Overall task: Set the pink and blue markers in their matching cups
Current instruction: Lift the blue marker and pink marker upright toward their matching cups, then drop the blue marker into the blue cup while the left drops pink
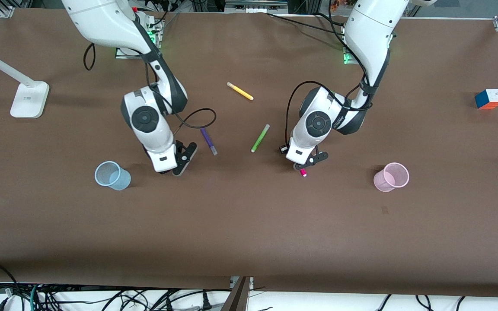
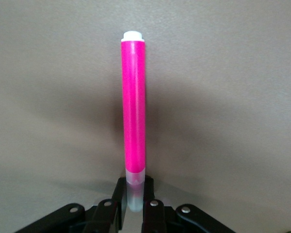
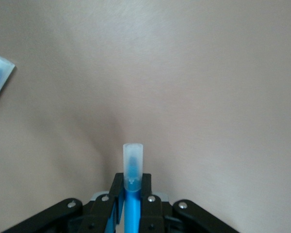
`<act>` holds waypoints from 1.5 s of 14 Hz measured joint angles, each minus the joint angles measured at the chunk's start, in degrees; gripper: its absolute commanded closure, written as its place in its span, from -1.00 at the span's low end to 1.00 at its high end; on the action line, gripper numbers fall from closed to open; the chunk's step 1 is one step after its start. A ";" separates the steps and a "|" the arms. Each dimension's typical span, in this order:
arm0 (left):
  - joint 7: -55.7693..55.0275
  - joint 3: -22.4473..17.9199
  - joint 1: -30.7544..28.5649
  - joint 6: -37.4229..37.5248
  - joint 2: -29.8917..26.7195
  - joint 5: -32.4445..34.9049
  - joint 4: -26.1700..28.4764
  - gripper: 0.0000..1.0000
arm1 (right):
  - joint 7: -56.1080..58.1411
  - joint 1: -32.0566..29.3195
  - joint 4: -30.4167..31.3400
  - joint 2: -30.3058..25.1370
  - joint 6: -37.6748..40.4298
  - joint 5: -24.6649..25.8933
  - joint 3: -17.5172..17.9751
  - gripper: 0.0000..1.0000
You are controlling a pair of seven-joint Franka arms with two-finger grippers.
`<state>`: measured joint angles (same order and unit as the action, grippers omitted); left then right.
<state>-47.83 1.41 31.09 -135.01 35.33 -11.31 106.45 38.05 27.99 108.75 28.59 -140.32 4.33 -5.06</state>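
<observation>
My left gripper (image 1: 308, 166) is shut on the pale cap end of the pink marker (image 2: 134, 107). The marker hangs from it over bare table, between the green marker and the pink cup (image 1: 391, 177). Only the marker's tip (image 1: 303, 172) shows in the front view. In the left wrist view the gripper (image 2: 134, 188) clamps the cap. My right gripper (image 1: 175, 167) is shut on the blue marker (image 3: 132, 167), whose pale cap sticks out past the fingertips (image 3: 118, 184). It is over the table beside the blue cup (image 1: 113, 176). Both cups stand upright and empty.
A dark purple marker (image 1: 209, 141), a lime-green marker (image 1: 260, 138) and a yellow marker (image 1: 240, 91) lie between the arms. The purple one's cap shows in the right wrist view (image 3: 0, 70). A puzzle cube (image 1: 489, 99) and a white lamp base (image 1: 29, 99) sit near the table's ends.
</observation>
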 measured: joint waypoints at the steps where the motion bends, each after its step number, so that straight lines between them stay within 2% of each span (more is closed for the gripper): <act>1: 0.00 -0.31 -0.13 2.23 -0.59 1.50 -0.35 1.00 | 2.05 -0.18 -0.26 -1.42 1.02 -0.05 -0.50 0.90; 3: 0.16 -0.70 -1.02 10.27 -2.70 5.71 -1.81 1.00 | 5.13 -0.72 -0.42 -4.19 3.67 -0.59 -1.02 0.90; 5: 3.30 -0.80 -2.49 21.47 -4.52 8.43 -5.15 1.00 | 9.45 -1.73 -0.52 -6.40 6.19 -3.57 -1.11 0.90; 9: 16.49 -1.51 -6.95 40.85 -5.66 9.35 -13.21 1.00 | 28.34 -6.60 -3.13 -8.61 13.63 -15.80 -1.78 0.90; 12: 27.21 -1.55 -10.78 50.80 -5.65 15.59 -16.70 1.00 | 43.20 -8.69 -4.79 -8.77 18.63 -25.85 -5.45 0.90; 15: 37.50 -1.52 -11.57 57.04 -5.64 23.20 -17.88 1.00 | 56.16 -9.81 -4.80 -8.60 22.11 -34.19 -8.71 0.90; 21: 58.41 -1.56 -13.08 62.04 -4.16 40.69 -17.88 1.00 | 74.47 -17.26 -4.78 -7.76 29.50 -44.74 -9.04 0.90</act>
<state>10.59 -0.15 18.01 -72.98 31.17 29.38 88.57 112.53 10.73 103.97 20.84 -110.82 -40.41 -14.10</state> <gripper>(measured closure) 0.828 0.833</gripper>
